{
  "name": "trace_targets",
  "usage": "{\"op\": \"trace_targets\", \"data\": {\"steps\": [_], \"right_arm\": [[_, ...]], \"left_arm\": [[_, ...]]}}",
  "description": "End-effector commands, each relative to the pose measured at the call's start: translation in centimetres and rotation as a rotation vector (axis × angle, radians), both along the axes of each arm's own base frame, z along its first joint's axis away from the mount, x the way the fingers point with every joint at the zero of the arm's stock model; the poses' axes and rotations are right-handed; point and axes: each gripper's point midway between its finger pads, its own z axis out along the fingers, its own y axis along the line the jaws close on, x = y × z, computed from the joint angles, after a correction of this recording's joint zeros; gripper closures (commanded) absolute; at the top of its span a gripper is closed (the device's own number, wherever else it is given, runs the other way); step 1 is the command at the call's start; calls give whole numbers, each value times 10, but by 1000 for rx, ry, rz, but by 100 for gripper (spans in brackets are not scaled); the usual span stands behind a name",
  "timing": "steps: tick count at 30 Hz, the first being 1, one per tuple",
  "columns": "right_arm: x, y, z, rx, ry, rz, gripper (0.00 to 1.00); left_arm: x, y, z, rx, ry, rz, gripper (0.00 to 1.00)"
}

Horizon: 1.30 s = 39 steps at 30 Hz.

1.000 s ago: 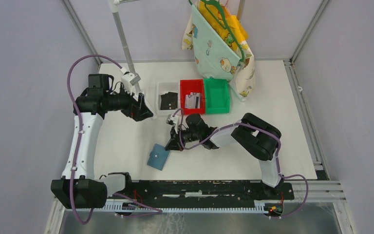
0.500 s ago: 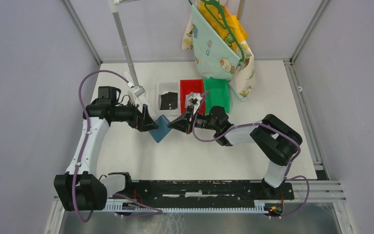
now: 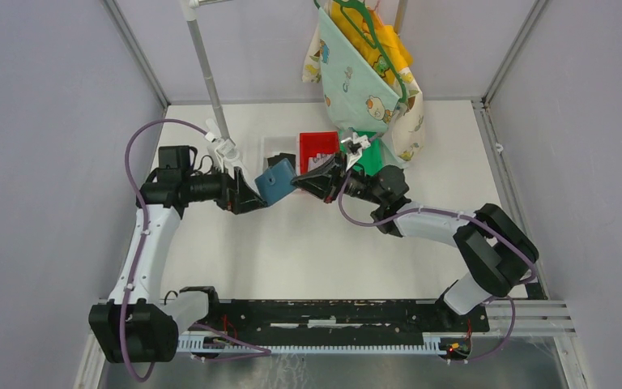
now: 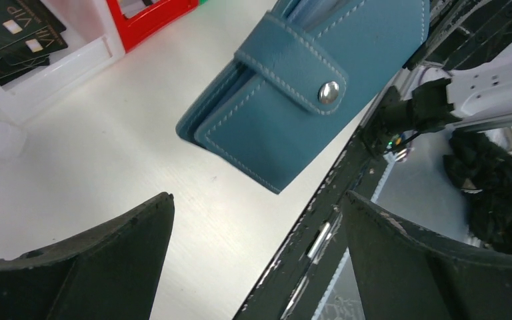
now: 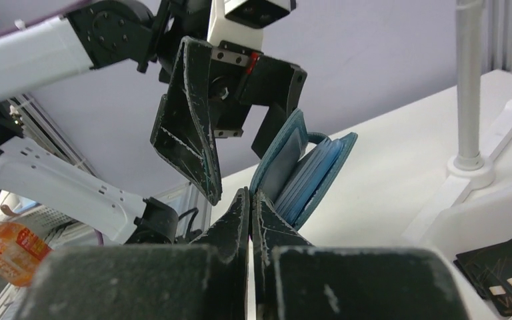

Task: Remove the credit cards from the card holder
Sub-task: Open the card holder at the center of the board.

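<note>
The teal-blue card holder [image 3: 277,181] hangs in the air in front of the bins, its snap tab [image 4: 328,92] fastened. My right gripper [image 3: 300,181] is shut on its right edge, and in the right wrist view the shut jaws [image 5: 250,195] pinch the card holder [image 5: 307,167] at its lower rim. My left gripper [image 3: 253,199] stands wide open just left of it. In the left wrist view the card holder [image 4: 307,87] lies beyond the fingertips, not between them [image 4: 257,200]. The credit cards are hidden inside the card holder.
A white bin [image 4: 53,67] holding black VIP cards [image 4: 20,33] sits behind the card holder, with a red bin [image 3: 317,144] and a green bin [image 3: 370,160] to its right. A metal pole on a white base [image 3: 225,148] stands at the back left. A patterned bag [image 3: 364,81] hangs at the back.
My right gripper has carried the card holder from the table's front middle up and back toward the bins. My left gripper hardly moved and now faces it.
</note>
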Motion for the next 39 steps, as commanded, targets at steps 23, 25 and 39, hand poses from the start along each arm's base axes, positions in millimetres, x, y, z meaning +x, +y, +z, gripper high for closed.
{"op": "trace_targets", "data": {"steps": [23, 25, 39], "right_arm": [[-30, -49, 160, 585, -56, 109, 100], [-31, -48, 160, 592, -55, 113, 100], [-36, -36, 155, 607, -27, 132, 100]], "left_arm": [[-10, -41, 154, -497, -24, 106, 3], [-12, -43, 163, -523, -28, 99, 7], [-12, -46, 170, -542, -27, 100, 48]]}}
